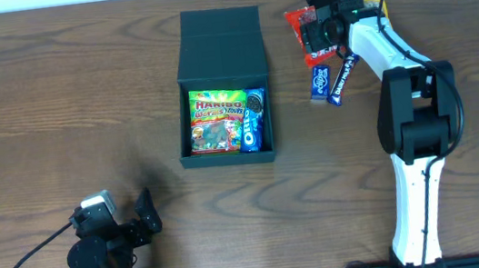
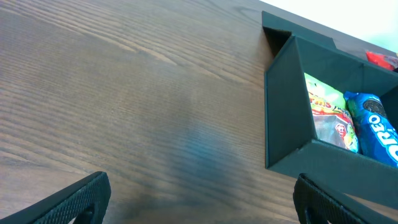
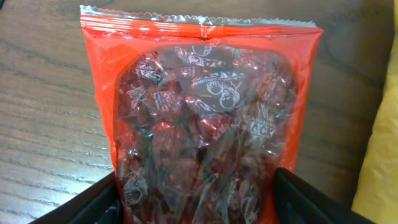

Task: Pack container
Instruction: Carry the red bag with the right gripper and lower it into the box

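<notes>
The dark teal-green matte cardboard container (image 1: 217, 41) lay open by the far edge's middle, left of the farther right gripper (image 3: 196, 200). Its spread fingers (image 3: 87, 205) straddled a red plastic snack packet (image 3: 199, 93) by the far-right corner. The left gripper (image 2: 202, 202) gaped idle.

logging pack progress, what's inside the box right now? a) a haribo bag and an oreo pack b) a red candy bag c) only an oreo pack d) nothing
a: the container holds the haribo bag with the oreo pack beside it; the red candy bag is outside.
</notes>
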Robot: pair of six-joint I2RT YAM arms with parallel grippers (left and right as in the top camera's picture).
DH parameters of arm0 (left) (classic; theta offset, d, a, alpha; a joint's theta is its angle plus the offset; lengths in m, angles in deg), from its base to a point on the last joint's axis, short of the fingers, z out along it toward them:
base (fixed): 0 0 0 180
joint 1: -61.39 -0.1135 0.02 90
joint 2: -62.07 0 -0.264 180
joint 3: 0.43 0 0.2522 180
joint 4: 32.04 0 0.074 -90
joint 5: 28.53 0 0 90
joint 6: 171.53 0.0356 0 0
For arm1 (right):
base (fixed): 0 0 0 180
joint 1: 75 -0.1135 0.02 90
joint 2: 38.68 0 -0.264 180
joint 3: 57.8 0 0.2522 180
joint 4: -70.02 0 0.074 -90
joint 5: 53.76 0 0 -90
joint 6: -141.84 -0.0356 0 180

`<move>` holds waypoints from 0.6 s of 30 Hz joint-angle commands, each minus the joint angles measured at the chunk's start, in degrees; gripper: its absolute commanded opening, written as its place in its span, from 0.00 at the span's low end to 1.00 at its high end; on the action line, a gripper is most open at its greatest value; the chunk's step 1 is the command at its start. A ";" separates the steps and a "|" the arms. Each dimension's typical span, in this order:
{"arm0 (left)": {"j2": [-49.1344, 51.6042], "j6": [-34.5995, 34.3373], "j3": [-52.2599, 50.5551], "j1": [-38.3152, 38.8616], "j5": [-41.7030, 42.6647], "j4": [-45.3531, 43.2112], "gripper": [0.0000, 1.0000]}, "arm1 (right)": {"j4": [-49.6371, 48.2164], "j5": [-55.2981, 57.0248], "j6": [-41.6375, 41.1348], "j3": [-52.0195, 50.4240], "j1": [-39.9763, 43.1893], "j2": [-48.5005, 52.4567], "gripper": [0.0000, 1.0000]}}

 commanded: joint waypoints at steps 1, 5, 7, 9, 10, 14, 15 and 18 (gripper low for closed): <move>-0.33 0.20 -0.79 -0.02 0.22 0.02 0.95 | 0.74 1.09 -3.80 0.37 -0.48 1.14 0.66; -0.33 0.20 -0.79 -0.02 0.22 0.02 0.95 | 5.40 1.01 -6.23 6.12 -0.61 1.14 0.49; -0.33 0.20 -0.79 -0.02 0.22 0.02 0.95 | 8.48 1.05 -6.19 10.27 -0.90 1.14 0.38; -0.33 0.20 -0.79 -0.02 0.22 0.02 0.95 | 11.98 1.03 -6.21 14.95 -1.25 1.14 0.36; -0.33 0.20 -0.79 -0.02 0.22 0.02 0.95 | 13.86 1.03 -6.21 17.38 -1.46 1.14 0.36; -0.33 0.20 -0.79 -0.02 0.22 0.02 0.95 | 24.15 1.03 -6.47 28.87 -3.41 1.14 0.31; -0.33 0.20 -0.79 -0.02 0.22 0.02 0.95 | 26.99 1.03 -6.91 31.58 -4.07 1.14 0.29; -0.33 0.20 -0.79 -0.02 0.22 0.02 0.95 | 36.30 1.03 -10.01 39.58 -6.91 1.14 0.26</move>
